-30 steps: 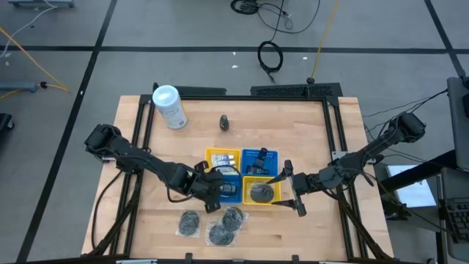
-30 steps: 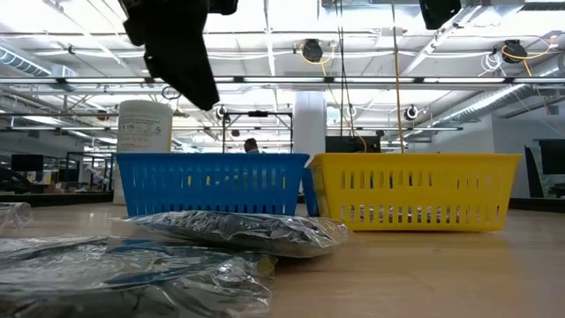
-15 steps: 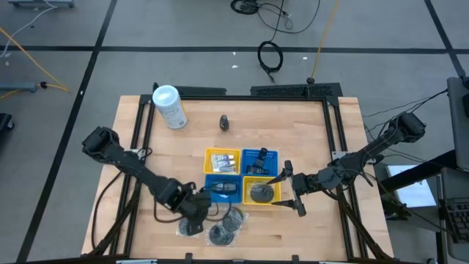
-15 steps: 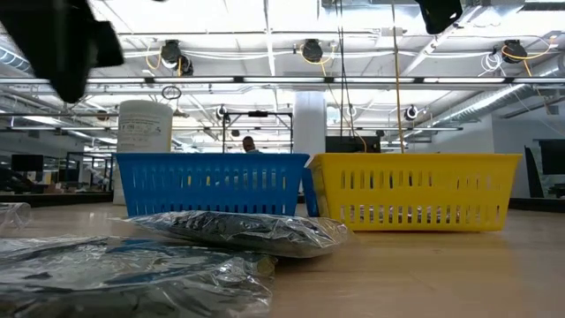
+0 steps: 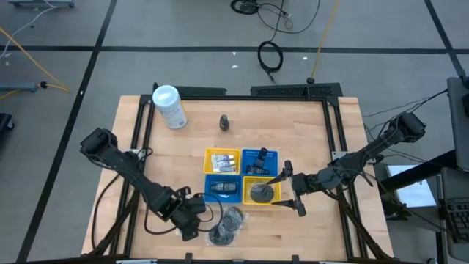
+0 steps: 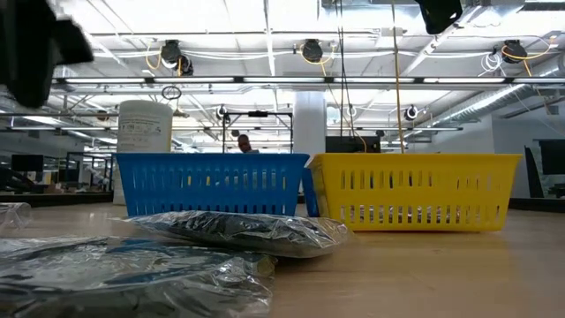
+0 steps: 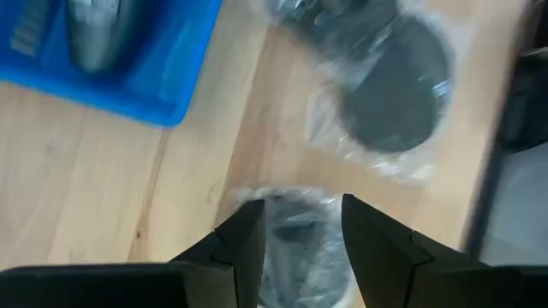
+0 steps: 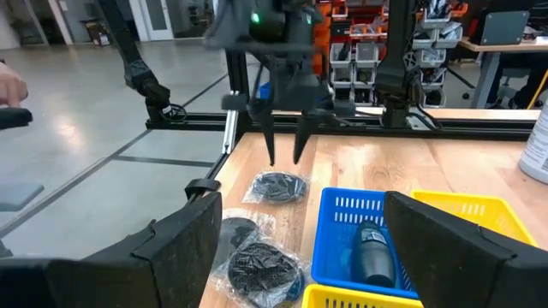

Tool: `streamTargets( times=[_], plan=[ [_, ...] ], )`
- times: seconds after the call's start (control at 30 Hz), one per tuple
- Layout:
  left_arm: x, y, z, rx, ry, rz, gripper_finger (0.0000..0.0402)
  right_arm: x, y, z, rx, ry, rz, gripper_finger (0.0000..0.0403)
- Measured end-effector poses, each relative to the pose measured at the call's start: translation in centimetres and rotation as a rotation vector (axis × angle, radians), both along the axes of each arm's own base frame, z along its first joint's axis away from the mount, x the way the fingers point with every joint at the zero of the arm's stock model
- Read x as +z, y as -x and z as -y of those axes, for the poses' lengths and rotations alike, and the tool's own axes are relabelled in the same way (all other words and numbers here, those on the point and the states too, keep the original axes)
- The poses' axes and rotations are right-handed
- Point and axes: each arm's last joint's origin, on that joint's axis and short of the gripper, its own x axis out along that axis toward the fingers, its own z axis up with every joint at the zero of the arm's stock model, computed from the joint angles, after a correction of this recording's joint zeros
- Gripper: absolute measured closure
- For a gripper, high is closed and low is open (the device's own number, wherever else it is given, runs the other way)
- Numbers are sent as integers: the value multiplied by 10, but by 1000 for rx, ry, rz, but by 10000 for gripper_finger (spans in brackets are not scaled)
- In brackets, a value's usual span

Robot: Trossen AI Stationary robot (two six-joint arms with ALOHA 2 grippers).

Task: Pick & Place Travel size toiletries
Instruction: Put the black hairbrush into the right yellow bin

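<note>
Left tool moved off baskets, now spread above wrapped disc, disc partly hidden; right tool spread.

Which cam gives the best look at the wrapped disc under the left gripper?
Right wrist view: the wrapped disc lies whole on the table, the left gripper open just above it. Left wrist view shows the disc blurred between the fingers. High view: mostly hidden by the gripper. Low view: cannot tell which disc.

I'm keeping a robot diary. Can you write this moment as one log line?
left gripper: open, over wrapped disc | right gripper: open, waiting by yellow basket
</note>
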Motion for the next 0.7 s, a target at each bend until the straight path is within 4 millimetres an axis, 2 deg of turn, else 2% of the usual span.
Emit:
streamTargets(
  times=[0.27,0.47,0.7],
  plan=[
    [-38,8,-9,1,72,-34,252,-1,-1,0,0,3,-4,85],
    [-55,13,-20,12,49,-73,252,-1,-1,0,0,3,-5,85],
    [-69,14,-21,-13,144,-29,252,-1,-1,0,0,3,-5,85]
  ],
)
